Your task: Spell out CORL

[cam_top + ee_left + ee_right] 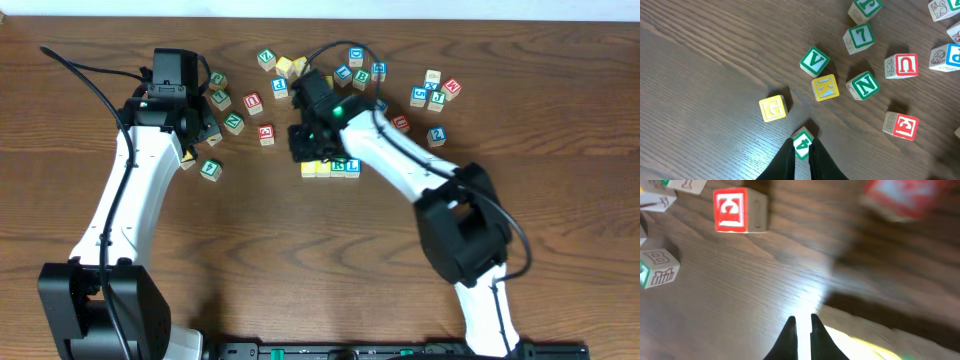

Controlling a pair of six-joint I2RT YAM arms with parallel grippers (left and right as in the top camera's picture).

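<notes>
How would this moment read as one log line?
left gripper shut by green 4 block | right gripper shut beside block row ending L

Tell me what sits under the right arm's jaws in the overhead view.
A row of blocks pokes out below them, ending in a blue L block. The right jaws hide the upper parts of the yellow blocks at its left, so their letters cannot be read.

Left pincer (802, 144), right pincer (803, 321), both closed
</notes>
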